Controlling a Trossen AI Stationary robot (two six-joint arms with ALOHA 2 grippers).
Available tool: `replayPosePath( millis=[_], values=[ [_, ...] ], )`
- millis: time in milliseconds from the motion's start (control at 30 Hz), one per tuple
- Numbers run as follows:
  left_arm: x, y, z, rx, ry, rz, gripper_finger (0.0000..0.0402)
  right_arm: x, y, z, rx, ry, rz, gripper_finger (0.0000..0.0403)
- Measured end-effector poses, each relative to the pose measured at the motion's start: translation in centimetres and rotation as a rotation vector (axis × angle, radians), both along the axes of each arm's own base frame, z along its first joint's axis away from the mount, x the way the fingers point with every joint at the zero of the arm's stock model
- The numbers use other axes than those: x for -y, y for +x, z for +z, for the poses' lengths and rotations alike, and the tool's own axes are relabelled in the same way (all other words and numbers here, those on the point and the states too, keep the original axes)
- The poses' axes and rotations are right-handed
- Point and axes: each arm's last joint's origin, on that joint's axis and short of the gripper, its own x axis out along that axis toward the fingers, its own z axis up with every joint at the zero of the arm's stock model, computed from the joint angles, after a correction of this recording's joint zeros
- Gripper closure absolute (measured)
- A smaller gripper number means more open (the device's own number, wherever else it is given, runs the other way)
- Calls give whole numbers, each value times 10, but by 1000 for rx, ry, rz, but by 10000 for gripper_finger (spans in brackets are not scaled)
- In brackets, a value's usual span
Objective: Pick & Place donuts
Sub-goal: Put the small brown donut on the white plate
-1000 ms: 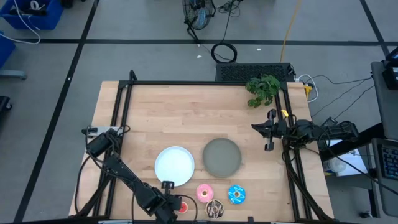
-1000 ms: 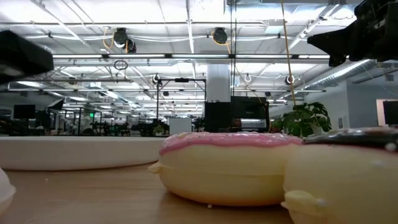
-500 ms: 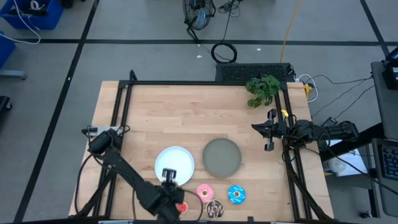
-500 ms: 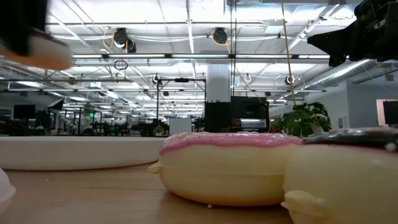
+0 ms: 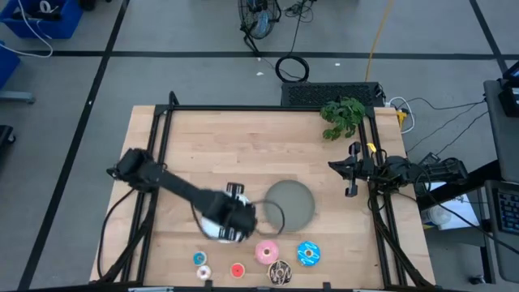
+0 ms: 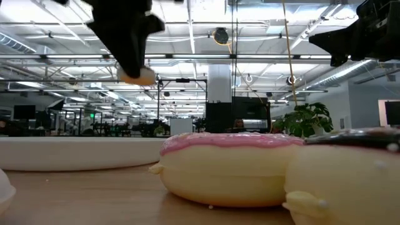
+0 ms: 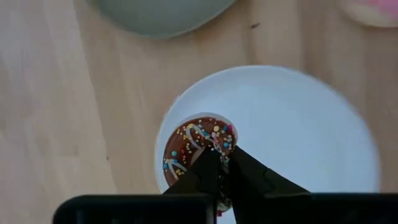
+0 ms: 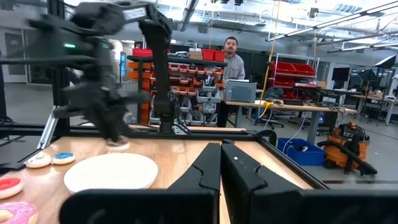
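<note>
I see a tiny brown toy donut (image 7: 198, 149) flecked with multicoloured sprinkles and pale icing squiggles against a plain white round plate (image 7: 298, 130); behind, a grey round plate (image 7: 155, 9) on blond wood tabletop (image 7: 50, 112).

The left pincer (image 5: 231, 221) hides most of the white plate (image 5: 209, 230) beneath it.

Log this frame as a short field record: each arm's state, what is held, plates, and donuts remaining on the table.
left end effector: shut on the small brown donut, raised above the white plate
right end effector: parked at the table's right edge, fingers shut, empty
grey plate: empty
near-edge donuts: pink donut, blue sprinkled donut, dark chocolate donut, tiny red donut, tiny blue donut, tiny whitish donut
</note>
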Motion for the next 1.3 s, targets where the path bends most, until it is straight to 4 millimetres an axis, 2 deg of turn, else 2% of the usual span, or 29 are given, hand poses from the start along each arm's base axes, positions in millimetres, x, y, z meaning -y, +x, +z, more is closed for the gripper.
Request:
replayPosePath(
  millis=[133,300,467,600,833,1033,1200,1300],
  values=[
    [-23,-7,-12,44,-77,47,393,0,0,0,-1,0,2,403],
    [-31,-20,-43,-1,-96,80,374,0,0,0,-4,-1,1,403],
    [-29,-26,-67,-28,-137,96,387,0,0,0,-3,-1,-1,403],
    [-31,-27,-70,-9,-106,108,393,0,0,0,-1,0,-1,403],
    [-33,-24,-70,26,-103,138,368,0,0,0,-1,0,-1,403],
    [-38,-22,-71,29,-107,171,373,0,0,0,-1,0,-1,403],
    [-43,-28,-84,6,-139,201,386,0,0,0,-1,0,-1,403],
    [-45,-31,-88,-6,-154,217,378,0,0,0,-1,0,-1,403]
  ],
)
